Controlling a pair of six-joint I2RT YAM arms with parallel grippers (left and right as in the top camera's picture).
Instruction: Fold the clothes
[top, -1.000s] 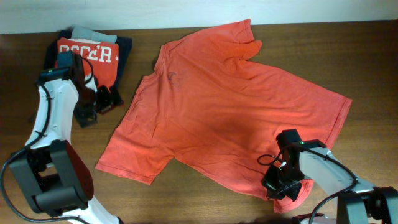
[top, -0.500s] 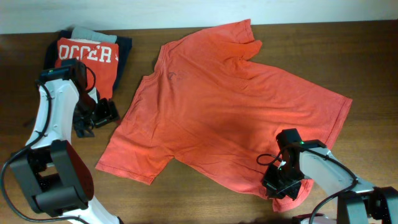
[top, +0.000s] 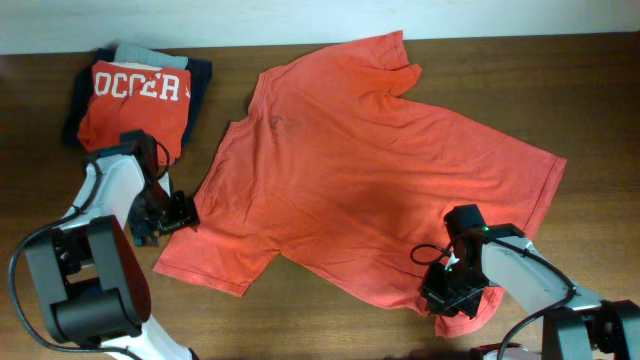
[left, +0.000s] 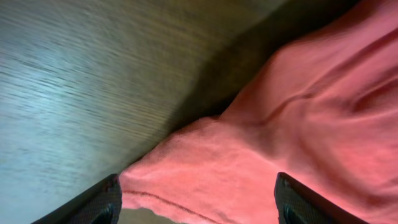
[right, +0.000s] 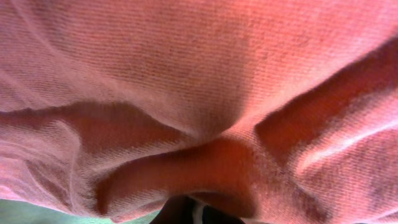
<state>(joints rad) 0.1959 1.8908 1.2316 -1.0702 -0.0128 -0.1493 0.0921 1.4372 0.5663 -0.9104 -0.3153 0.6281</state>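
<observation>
**Overhead.** The T-shirt (top: 370, 170) lies spread flat over the middle of the table (top: 600, 90). I judge that its long axis runs on a slant, with the collar toward the table's left edge and the hem toward the near right corner. A folded pile (top: 135, 90) sits in the far left corner. My left gripper (top: 172, 213) is at the sleeve (top: 215, 255) nearest the left edge. My right gripper (top: 452, 295) is on the hem by the near edge.

**Left wrist.** My jaws stand apart with the sleeve's edge lying between them, and nothing is clamped. The risk is that closing here catches only the sleeve's rim, which could slip out when lifted.

**Right wrist.** My jaws are together, pinching a small raised fold of the T-shirt. The risk is that this bite looks shallow, so a hard pull could drag the cloth free. Lifting while only this end is held would skew the shirt and bunch it.
</observation>
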